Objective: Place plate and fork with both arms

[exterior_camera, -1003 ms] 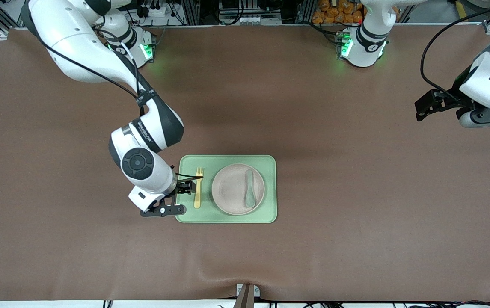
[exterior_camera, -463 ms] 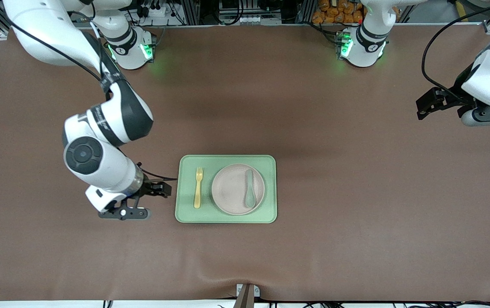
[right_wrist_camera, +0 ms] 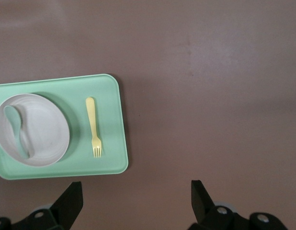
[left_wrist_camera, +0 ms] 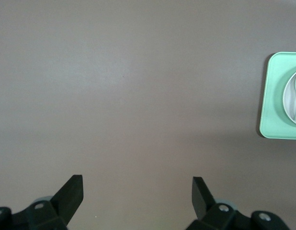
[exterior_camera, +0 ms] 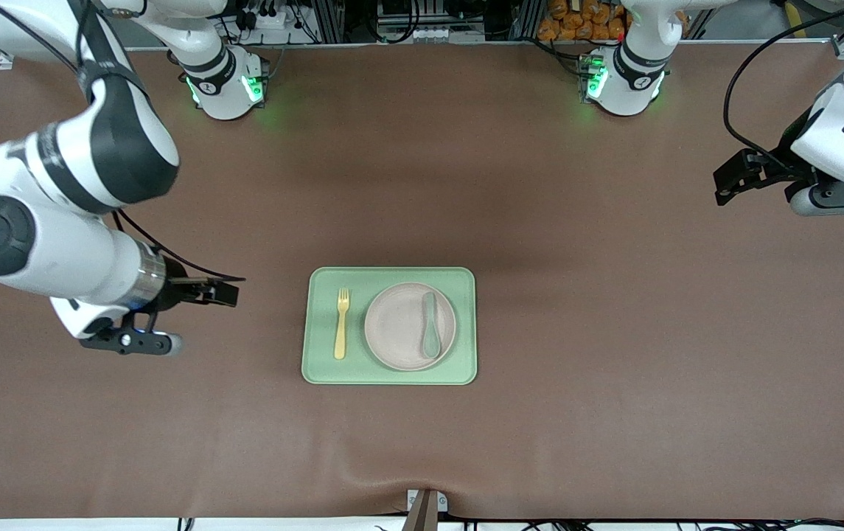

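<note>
Two open, empty grippers: right gripper point(exterior_camera: 226, 293) is hanging nearer the fork point(exterior_camera: 341, 323), handle toward the table's front edge; left gripper point(exterior_camera: 731, 179) is waiting at the table's end.

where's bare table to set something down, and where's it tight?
Bare table runs from the tray to the left gripper; also between tray and right gripper. Tray is crowded: plate with spoon, fork beside it.

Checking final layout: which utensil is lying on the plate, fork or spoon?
The grey-green spoon lies on the plate. The yellow fork lies beside the plate, directly on the green tray, toward the right arm's end.
</note>
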`<state>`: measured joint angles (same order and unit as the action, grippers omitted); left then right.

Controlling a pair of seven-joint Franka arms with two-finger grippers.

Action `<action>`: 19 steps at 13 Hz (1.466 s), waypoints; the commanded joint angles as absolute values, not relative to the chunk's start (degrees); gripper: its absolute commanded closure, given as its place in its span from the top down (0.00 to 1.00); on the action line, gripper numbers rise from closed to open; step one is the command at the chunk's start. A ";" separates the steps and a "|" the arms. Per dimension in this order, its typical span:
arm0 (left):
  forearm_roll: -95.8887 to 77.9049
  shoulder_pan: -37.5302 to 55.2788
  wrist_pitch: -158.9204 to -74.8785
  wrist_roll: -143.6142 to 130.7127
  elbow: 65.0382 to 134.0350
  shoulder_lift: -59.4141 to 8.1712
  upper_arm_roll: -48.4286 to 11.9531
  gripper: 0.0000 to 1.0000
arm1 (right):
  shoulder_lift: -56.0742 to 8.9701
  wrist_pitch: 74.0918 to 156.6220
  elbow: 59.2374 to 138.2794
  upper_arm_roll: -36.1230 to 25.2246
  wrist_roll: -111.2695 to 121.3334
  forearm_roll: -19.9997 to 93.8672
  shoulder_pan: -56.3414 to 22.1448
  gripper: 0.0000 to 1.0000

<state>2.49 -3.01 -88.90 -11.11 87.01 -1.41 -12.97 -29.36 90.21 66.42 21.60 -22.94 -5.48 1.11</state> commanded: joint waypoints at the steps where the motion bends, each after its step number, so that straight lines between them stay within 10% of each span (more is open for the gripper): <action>1: 1.85 -3.34 -88.51 -10.02 86.84 -0.62 -13.18 1.00 | -23.92 87.29 66.88 17.87 -18.30 -3.61 0.97 1.00; 12: 2.46 -3.51 -87.89 -10.20 86.66 -0.70 -12.83 1.00 | 2.62 91.48 93.49 1.76 -3.87 5.10 -0.18 1.00; 19: 1.85 -5.89 -85.52 -8.45 88.23 0.96 -12.74 1.00 | 2.56 95.53 95.99 -2.28 0.17 2.74 -0.53 1.00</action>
